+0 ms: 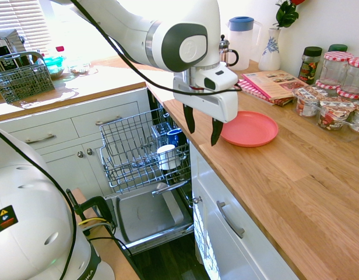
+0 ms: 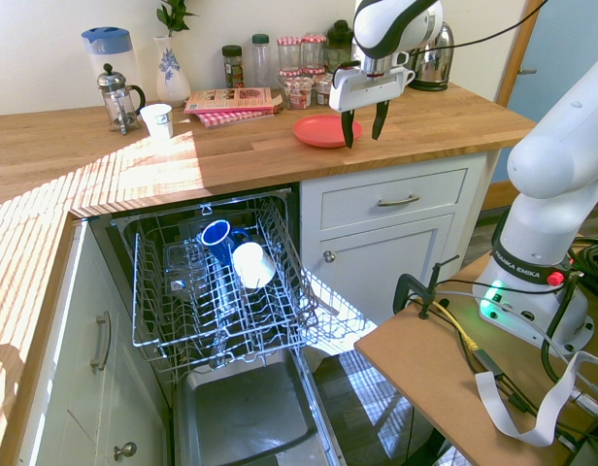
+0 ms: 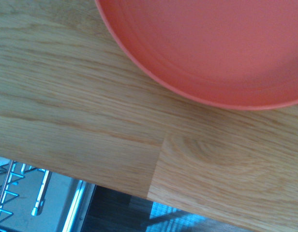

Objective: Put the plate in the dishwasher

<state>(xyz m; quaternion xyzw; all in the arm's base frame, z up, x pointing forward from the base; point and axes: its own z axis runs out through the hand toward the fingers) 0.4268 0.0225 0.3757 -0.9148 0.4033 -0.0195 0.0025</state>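
Near counter edge: plate (image 1: 249, 129), open gripper (image 1: 203, 125) above.

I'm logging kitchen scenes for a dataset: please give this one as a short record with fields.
plate: round coral-red plastic plate, flat on the wooden worktop
gripper: white two-finger gripper, open, empty, near the plate
dishwasher: open, grey wire rack pulled out
rack contents: blue mug, white cup
step pending: plate not yet gripped
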